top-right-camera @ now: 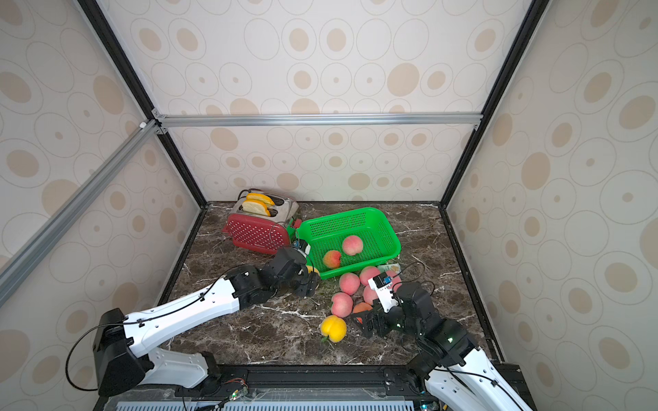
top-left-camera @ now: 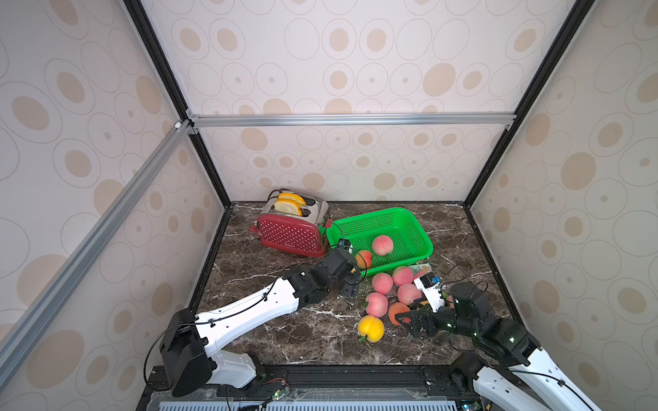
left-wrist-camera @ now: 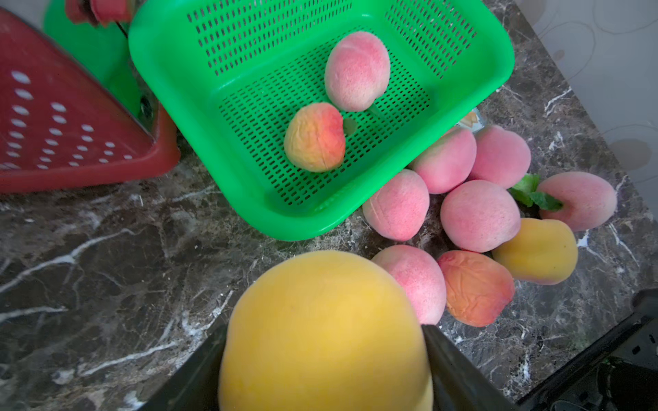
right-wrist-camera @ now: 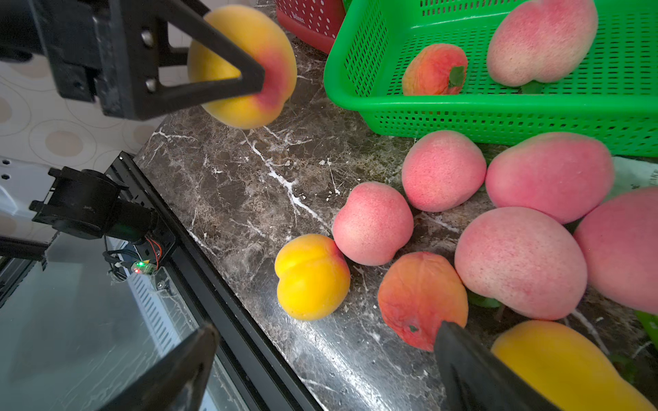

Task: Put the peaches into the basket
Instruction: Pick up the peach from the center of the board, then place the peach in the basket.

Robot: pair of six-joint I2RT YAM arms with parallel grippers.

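- Left gripper (left-wrist-camera: 324, 338) clamps a yellow peach (right-wrist-camera: 249, 35) between its two black fingers (left-wrist-camera: 448, 363), held off the counter (top-left-camera: 285, 331) just before the basket's front left corner.
- Right gripper (right-wrist-camera: 325, 331) stands wide with nothing between its jaws. We see it above the counter's front right part, with one finger overlapping an orange-red peach (right-wrist-camera: 422, 299) in the picture; we cannot tell whether they touch.
- We find the green basket (top-left-camera: 416, 220) near the counter's back edge, right of centre and set askew.
- Two peaches lie in it, close together: a pink one (top-left-camera: 382, 244) and a smaller orange-red one (top-left-camera: 364, 258).
- Other peaches (top-left-camera: 402, 275) crowd the counter just before the basket's front rim, mostly pink, many touching.
- One yellow fruit (top-left-camera: 371, 329) lies nearest the front edge, against a pink neighbour (top-left-camera: 376, 304).
- We see a red, white-dotted toaster (top-left-camera: 290, 235) just left of the basket, near the back edge, with two bread slices (top-left-camera: 288, 206) upright in its slots.
- Small white lettering runs low on the toaster's side, too small for us to read.
- A printed packet (left-wrist-camera: 470, 121) peeks out at the basket's front rim, and its print is unreadable too.
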